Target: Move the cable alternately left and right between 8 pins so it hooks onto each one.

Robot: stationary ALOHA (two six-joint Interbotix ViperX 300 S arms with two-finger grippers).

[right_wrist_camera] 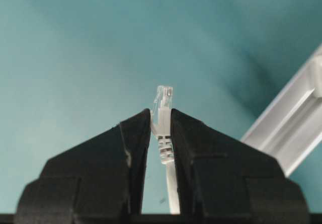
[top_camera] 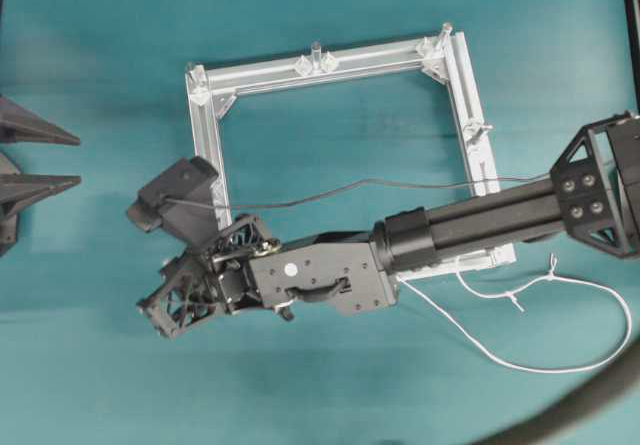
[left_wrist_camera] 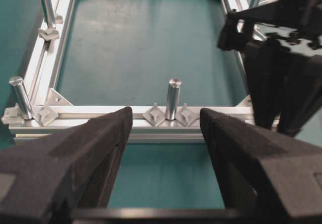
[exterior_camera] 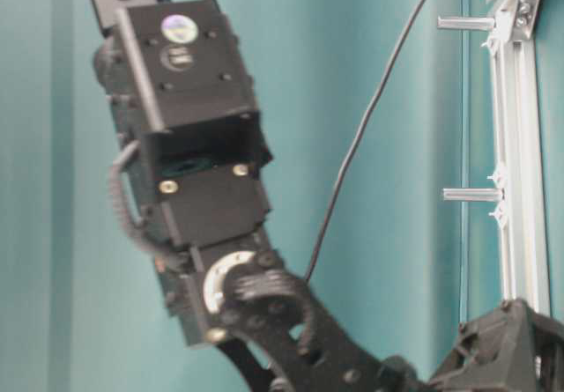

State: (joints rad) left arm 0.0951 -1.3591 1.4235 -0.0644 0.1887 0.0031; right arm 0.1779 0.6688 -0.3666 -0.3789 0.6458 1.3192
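Your right gripper is clenched on the cable just behind its plug, keeping the tip steerable. Your left gripper waits released, facing a pin.

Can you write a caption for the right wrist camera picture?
The right gripper pinches the cable just behind its clear plug, above the teal table, frame alongside.

Teal table, silver frame, black arms, white cord

The flat table surface is a plain teal, without pattern. On it the square aluminium-profile frame is pale silver, and its short upright metal pins are shiny silver-grey. The thin flexible cable beside the frame is white, its small plug end clear and glassy. The right gripper is matt black, as is the left gripper.
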